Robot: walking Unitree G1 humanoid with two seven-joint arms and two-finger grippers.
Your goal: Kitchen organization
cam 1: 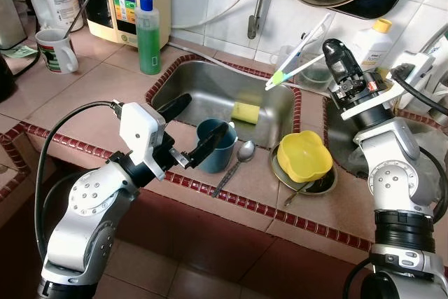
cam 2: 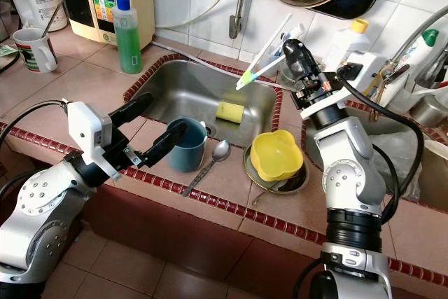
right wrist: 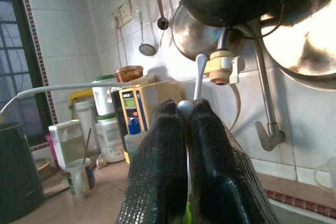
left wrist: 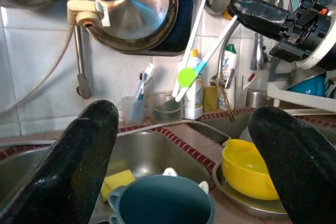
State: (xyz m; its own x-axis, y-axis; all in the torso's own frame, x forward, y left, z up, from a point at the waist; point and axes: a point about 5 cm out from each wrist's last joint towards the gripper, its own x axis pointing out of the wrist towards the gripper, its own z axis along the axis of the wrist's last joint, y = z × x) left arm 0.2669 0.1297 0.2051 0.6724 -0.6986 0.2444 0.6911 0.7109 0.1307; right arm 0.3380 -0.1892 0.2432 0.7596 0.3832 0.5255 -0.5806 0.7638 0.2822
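Observation:
A dark blue cup (cam 1: 217, 148) stands on the tiled ledge at the front edge of the steel sink (cam 1: 203, 82). My left gripper (cam 1: 194, 125) is open just in front of it, one finger (cam 1: 211, 146) held in the air above the cup. In the left wrist view the cup (left wrist: 163, 203) sits low between the two spread fingers. My right gripper (cam 1: 334, 55) is raised over the sink's right rim, shut on one arm of a white two-armed tool with a green joint, which slants down to the left. In the right wrist view its fingers (right wrist: 157, 171) pinch a white handle.
A spoon (cam 1: 239, 157) lies right of the cup, then a yellow bowl (cam 1: 304, 155) on a metal plate. A yellow sponge (cam 1: 246, 111) is in the sink. A green soap bottle (cam 1: 148, 33), white mug (cam 1: 57, 50), tap (cam 1: 257, 5) and clear tumbler (cam 1: 285, 57) line the back.

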